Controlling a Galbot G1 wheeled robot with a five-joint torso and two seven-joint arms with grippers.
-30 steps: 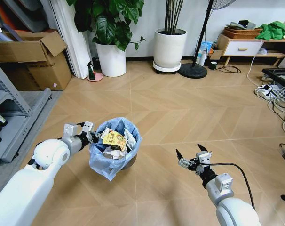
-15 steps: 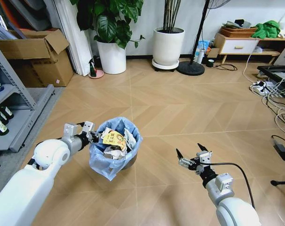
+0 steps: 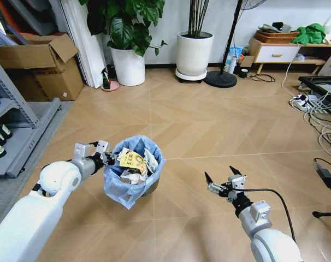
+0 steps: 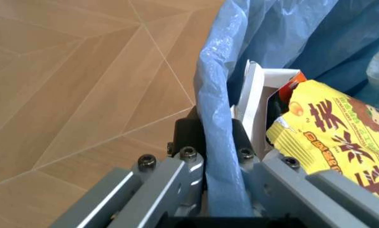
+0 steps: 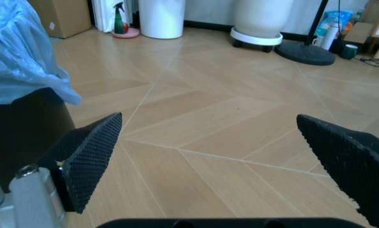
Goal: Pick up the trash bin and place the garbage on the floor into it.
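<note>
Head view: left gripper (image 3: pixel 107 156) at the near-left rim of the trash bin (image 3: pixel 134 173), fingers clamped on the rim with the light blue bag (image 3: pixel 120 191) pinched between them; bin sits in front of the robot, left of centre, whether it rests on the floor (image 3: pixel 209 125) or is held just off it cannot be told; bin is stuffed with garbage (image 3: pixel 134 164), yellow wrapper (image 3: pixel 133 160) on top, crumpled white paper under and beside it; right gripper (image 3: pixel 223 182) out over bare boards, well apart from the bin, to its right, fingers spread wide, nothing between them; herringbone boards around both arms carry no loose pieces that can be made out; white plant pots (image 3: pixel 128 66) and a fan base (image 3: pixel 219 79) at the far wall, cardboard box (image 3: pixel 37 66) far left, cables (image 3: pixel 318 109) far right. Left wrist view: two dark fingers (image 4: pixel 188 130) closed on either side of the blue bag fold (image 4: pixel 218 142), one outside the rim, one inside; yellow wrapper (image 4: pixel 341 137) with printed characters lies right beside the inner finger, white card (image 4: pixel 256 99) next to it. Right wrist view: both textured black fingertips (image 5: pixel 91 156) far apart, empty; dark bin wall (image 5: pixel 24 133) and bag edge at one side of the frame, near but not touching the gripper.
</note>
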